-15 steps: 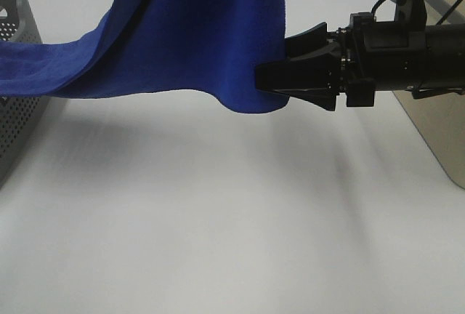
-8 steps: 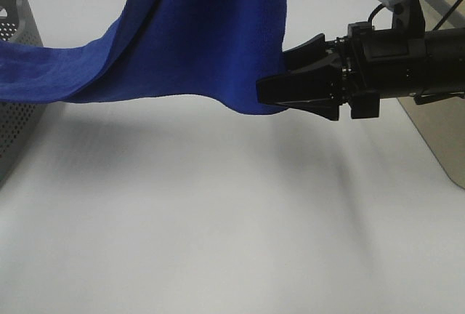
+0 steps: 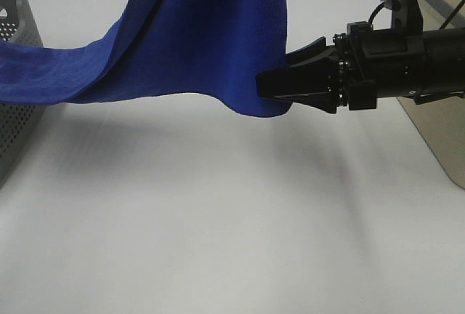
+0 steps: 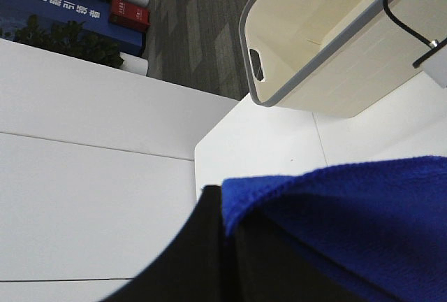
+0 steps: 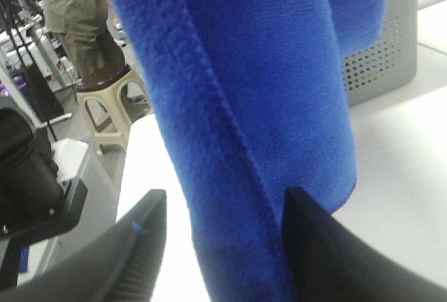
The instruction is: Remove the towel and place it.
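A long royal-blue plush towel (image 3: pixel 203 38) hangs beside the grey perforated plastic basket (image 3: pixel 18 110); the right gripper (image 3: pixel 270 74) straddles, jaws apart, the edge farthest from that basket; only the left wrist view shows the left gripper (image 4: pixel 227 235) clamped on the towel's hem.

Legible text: white Chinese characters on a blue banner in the left wrist view

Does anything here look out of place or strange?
Only the towel: it hangs in the air over the table, one end stretching across the grey basket, its lowest corner between the right gripper's open fingers. Nothing looks spilled or damaged.
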`<move>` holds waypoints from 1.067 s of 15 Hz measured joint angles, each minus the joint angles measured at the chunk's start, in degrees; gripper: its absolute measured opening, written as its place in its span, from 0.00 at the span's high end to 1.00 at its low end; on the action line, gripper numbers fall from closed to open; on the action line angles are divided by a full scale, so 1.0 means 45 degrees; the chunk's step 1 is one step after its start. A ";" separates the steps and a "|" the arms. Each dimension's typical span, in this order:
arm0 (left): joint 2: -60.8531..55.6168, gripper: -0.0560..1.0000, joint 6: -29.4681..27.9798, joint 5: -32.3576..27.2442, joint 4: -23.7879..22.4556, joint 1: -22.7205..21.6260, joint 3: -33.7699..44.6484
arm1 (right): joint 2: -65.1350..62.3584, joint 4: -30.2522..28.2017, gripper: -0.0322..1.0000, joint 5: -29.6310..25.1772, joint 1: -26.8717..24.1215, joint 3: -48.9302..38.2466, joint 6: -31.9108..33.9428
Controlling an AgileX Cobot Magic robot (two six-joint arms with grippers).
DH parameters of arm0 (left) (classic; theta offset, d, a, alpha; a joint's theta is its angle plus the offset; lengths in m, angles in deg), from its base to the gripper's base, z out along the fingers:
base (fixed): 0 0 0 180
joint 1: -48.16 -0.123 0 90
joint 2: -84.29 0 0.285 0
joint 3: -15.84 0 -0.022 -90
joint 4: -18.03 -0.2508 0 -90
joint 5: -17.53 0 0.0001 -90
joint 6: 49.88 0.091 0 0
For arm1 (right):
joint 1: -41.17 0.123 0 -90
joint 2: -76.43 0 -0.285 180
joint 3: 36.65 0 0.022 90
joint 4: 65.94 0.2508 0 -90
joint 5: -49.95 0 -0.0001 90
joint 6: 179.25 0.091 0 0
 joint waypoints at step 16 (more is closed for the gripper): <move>0.0000 0.95 0.0000 0.0089 -0.0013 0.0000 0.0000 | 0.0000 0.0904 0.49 0.2266 0.0000 0.0000 0.0993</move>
